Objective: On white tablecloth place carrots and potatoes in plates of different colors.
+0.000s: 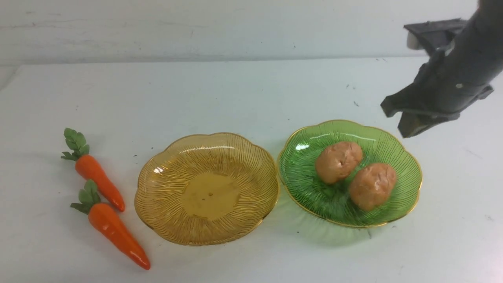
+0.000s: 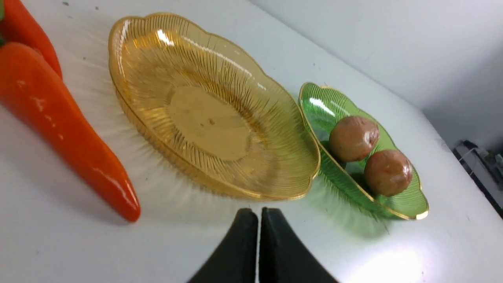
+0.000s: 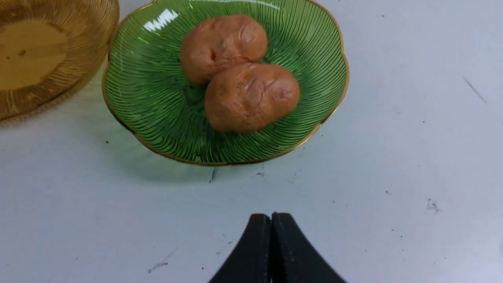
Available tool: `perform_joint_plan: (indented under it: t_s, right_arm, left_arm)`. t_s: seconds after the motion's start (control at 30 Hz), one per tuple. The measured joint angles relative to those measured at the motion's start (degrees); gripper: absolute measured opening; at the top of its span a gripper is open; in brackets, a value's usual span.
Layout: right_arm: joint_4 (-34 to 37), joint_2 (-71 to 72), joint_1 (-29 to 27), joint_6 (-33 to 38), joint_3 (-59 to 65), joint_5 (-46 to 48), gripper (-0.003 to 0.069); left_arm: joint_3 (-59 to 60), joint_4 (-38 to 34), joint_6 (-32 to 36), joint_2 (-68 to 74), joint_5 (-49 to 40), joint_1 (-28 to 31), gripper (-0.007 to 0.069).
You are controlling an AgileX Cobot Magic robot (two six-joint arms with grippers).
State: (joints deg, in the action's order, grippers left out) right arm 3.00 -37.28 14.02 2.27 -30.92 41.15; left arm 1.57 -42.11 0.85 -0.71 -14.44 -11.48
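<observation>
Front view: both potatoes are found in the green plate. The carrots are found on the white tablecloth beside the bare amber plate, not yet plated.
Left wrist view: the left gripper is seen closed and empty.
Right wrist view: the right gripper is seen closed and empty.

A pale wall fills the top of the frame in the front view. A dark object is too blurred to identify.
</observation>
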Motion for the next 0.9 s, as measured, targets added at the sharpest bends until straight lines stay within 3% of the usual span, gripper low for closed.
perform_joint_plan:
  t_s: [0.23, 0.47, 0.57, 0.67, 0.77, 0.9]
  right_arm:
    - [0.3, 6.3, 0.0, 0.0, 5.9, -8.8, -0.0015]
    - [0.3, 6.5, 0.0, 0.0, 6.0, -10.1, -0.0015]
    - [0.3, 6.5, 0.0, 0.0, 6.0, -10.2, -0.0015]
    - [0.3, 6.5, 0.0, 0.0, 6.0, -10.2, -0.0015]
    - [0.5, 6.5, 0.0, 0.0, 6.0, -10.1, -0.0015]
    - [0.6, 6.5, 0.0, 0.0, 6.0, -8.9, -0.0015]
  left_arm:
    - [-2.4, -9.8, 0.0, 1.3, 4.5, 0.0, -0.0003]
    - [-12.3, -7.8, 0.0, 16.8, -4.0, 0.0, -0.0003]
    - [-18.1, -1.5, -0.3, 30.3, -13.5, 0.0, -0.0003]
    - [-27.9, 11.9, -0.3, 48.0, -26.1, 0.0, -0.0003]
    - [-36.7, 25.1, -2.6, 62.5, -32.9, 0.0, -0.0003]
    - [-49.2, 43.2, -20.5, 79.8, -39.6, 0.0, -0.0003]
